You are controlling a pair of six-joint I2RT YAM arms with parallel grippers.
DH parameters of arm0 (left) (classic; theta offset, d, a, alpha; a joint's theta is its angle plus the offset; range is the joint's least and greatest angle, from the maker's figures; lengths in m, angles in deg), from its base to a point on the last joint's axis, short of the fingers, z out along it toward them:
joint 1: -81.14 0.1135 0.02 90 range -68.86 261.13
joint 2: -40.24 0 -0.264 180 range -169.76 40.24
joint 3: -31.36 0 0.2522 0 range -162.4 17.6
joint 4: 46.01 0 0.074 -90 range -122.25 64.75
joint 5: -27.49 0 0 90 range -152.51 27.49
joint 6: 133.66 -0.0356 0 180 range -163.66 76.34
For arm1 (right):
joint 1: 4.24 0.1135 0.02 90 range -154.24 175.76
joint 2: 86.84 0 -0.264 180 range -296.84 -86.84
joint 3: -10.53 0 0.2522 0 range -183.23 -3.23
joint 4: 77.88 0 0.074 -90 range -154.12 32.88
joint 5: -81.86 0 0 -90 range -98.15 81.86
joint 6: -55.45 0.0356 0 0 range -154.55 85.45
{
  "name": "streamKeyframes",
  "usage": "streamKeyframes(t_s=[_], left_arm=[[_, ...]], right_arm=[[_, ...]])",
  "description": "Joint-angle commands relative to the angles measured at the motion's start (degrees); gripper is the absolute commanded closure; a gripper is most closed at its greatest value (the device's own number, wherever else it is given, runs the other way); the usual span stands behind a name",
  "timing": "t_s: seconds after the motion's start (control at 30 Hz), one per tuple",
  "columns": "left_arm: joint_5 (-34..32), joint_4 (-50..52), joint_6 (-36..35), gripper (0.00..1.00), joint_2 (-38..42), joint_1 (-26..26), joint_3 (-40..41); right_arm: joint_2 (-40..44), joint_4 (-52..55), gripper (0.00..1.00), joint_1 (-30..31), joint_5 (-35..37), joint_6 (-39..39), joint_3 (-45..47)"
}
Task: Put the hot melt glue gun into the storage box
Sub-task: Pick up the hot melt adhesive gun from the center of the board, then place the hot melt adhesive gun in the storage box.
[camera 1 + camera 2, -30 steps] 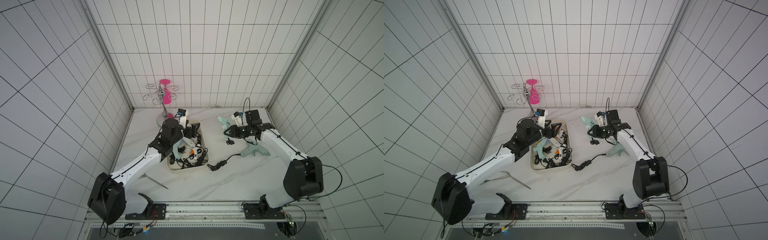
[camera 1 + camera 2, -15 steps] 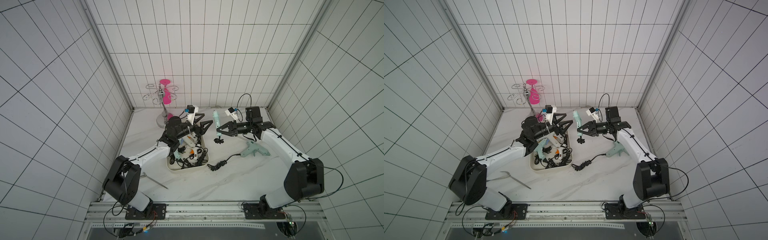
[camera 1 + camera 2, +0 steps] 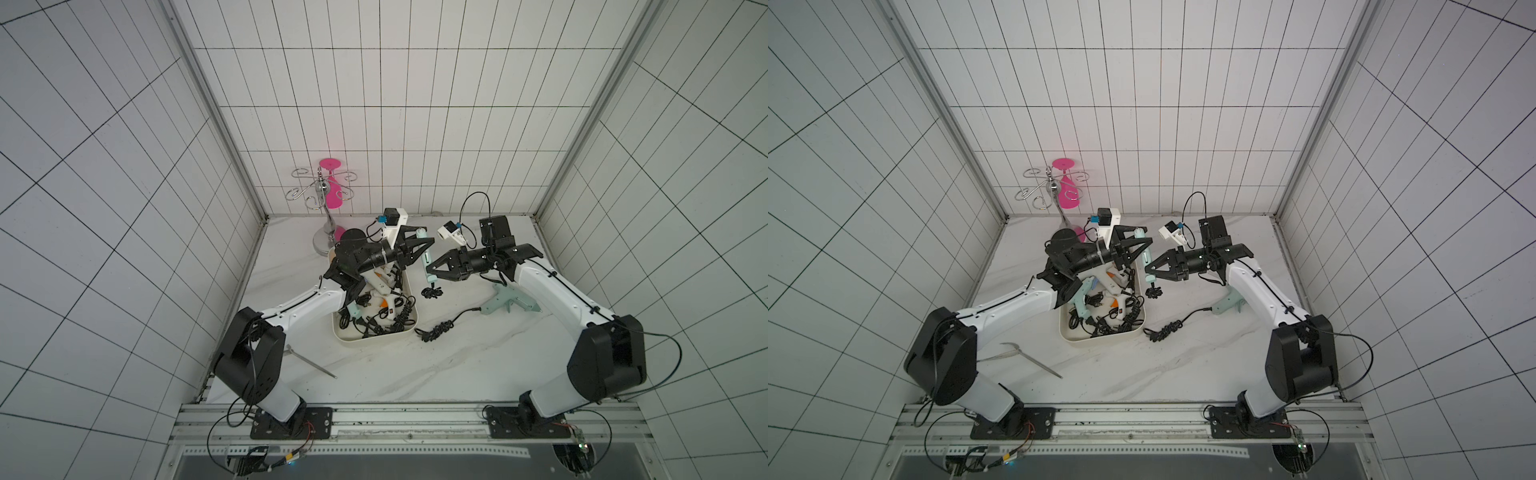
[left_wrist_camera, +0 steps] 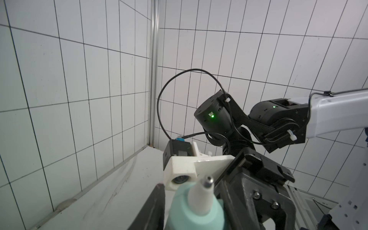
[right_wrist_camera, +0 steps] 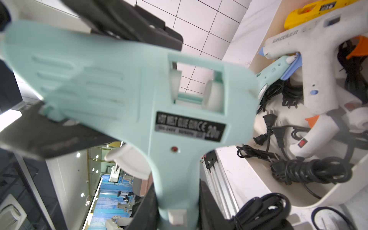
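A mint-green hot melt glue gun (image 3: 426,259) (image 3: 1145,262) hangs in the air just right of the storage box (image 3: 374,338) (image 3: 1100,338), held from both sides. My right gripper (image 3: 432,274) (image 3: 1150,272) (image 5: 177,209) is shut on its handle (image 5: 175,179). My left gripper (image 3: 424,245) (image 3: 1143,245) (image 4: 196,215) clamps its barrel, and the nozzle (image 4: 205,183) points toward the left wrist camera. The gun's bundled black cord (image 3: 432,293) dangles below. The cream storage box holds several other glue guns and cords.
A second mint glue gun (image 3: 509,305) (image 3: 1227,305) lies on the marble table under my right arm, its cord bundle (image 3: 434,332) beside the box. Metal tweezers (image 3: 311,361) lie front left. A wire rack with a pink glass (image 3: 328,195) stands at the back.
My right gripper lifted the mint gun off the table and swung it leftward. My left gripper rose from over the box, met it and closed on the barrel.
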Motion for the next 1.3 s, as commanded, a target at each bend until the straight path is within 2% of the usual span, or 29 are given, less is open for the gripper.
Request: streamKeyframes(t_s=[0.0,0.07,0.1,0.17,0.23,0.33,0.4,0.47,0.6,0.77,0.97,1.07,1.27], left_arm=[[1.6,1.3,1.9,0.79,-0.6,0.5,-1.4],[2.2,2.8,2.2,0.89,0.3,0.5,-1.6],[2.0,3.6,2.2,0.92,1.0,0.5,-1.7],[0.5,7.0,1.3,0.96,3.6,0.5,-2.1],[-3.4,14.5,-0.9,0.97,6.7,0.5,-3.4],[-11.0,31.0,-6.5,0.98,10.6,0.7,-6.9],[-16.8,40.8,-9.5,1.0,12.4,0.8,-8.6],[-22.3,48.6,-11.7,1.0,13.5,0.9,-9.4],[-34.1,61.6,-12.6,1.0,14.9,2.0,-9.8],[-40.2,69.6,-12.6,1.0,14.5,4.0,-6.8],[-41.5,73.5,-11.6,1.0,10.3,5.0,-2.0],[-41.6,77.8,-11.3,1.0,5.5,4.7,-3.0],[-42.1,79.2,-9.9,1.0,-1.4,-0.9,-7.0]], right_arm=[[0.0,-0.2,0.75,0.4,-1.9,-2.4,-2.9],[0.0,-0.3,0.52,-0.3,0.2,-2.6,-3.5],[0.1,-0.4,0.46,-0.8,0.7,-3.0,-3.7],[1.8,-1.3,0.4,-3.2,3.8,-3.2,-3.5],[4.4,-4.3,0.36,-6.5,8.2,-1.5,-1.5],[8.7,-15.7,0.26,-13.8,14.2,7.7,5.4],[11.1,-24.9,0.15,-18.4,17.3,14.7,10.5],[11.7,-27.3,0.12,-21.0,20.9,17.0,13.2],[8.3,-21.3,0.08,-20.8,22.5,13.8,13.3],[6.0,-21.3,0.07,-18.8,24.1,12.8,16.0],[4.0,-18.5,0.09,-16.3,25.7,9.6,16.6],[3.2,-17.8,0.1,-15.3,26.5,8.4,17.3],[1.8,-17.3,0.11,-14.4,28.1,7.4,18.8]])
